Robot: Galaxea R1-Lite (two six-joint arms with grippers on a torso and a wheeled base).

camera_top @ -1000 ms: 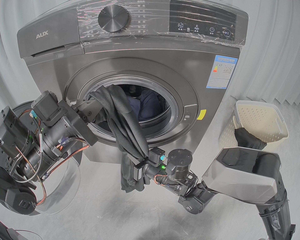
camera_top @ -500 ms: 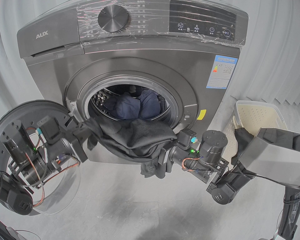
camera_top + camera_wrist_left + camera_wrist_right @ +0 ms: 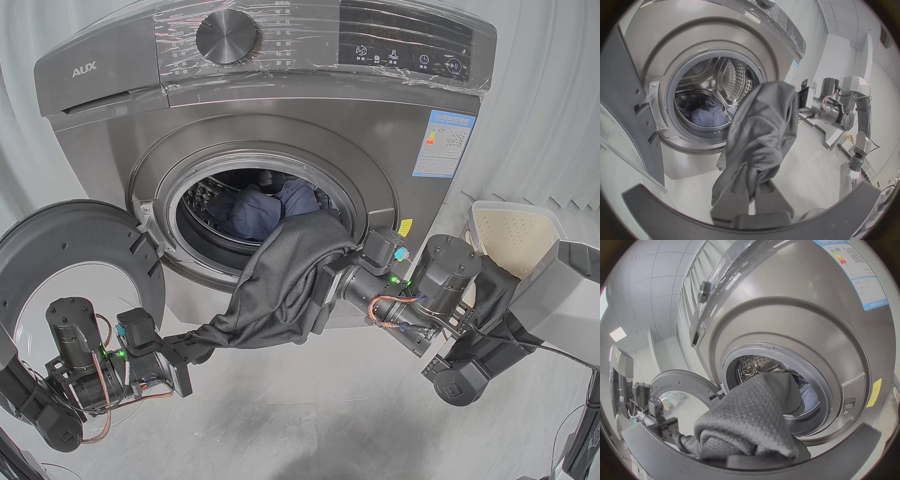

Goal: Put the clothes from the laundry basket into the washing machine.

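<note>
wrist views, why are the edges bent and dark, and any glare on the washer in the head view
Left wrist view and right wrist view: fisheye lenses bow the washing machine and leave black corners, and the dark garment looms large near the lens. Head view: plastic film over the control panel throws streaky glare.

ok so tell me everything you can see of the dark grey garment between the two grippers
The dark grey garment is soft knit fabric with a dimpled mesh texture, bunched and creased. It hangs in front of the open washing machine, outside the drum. One end is pinched low in the left gripper; the higher end is held in the right gripper.
</note>
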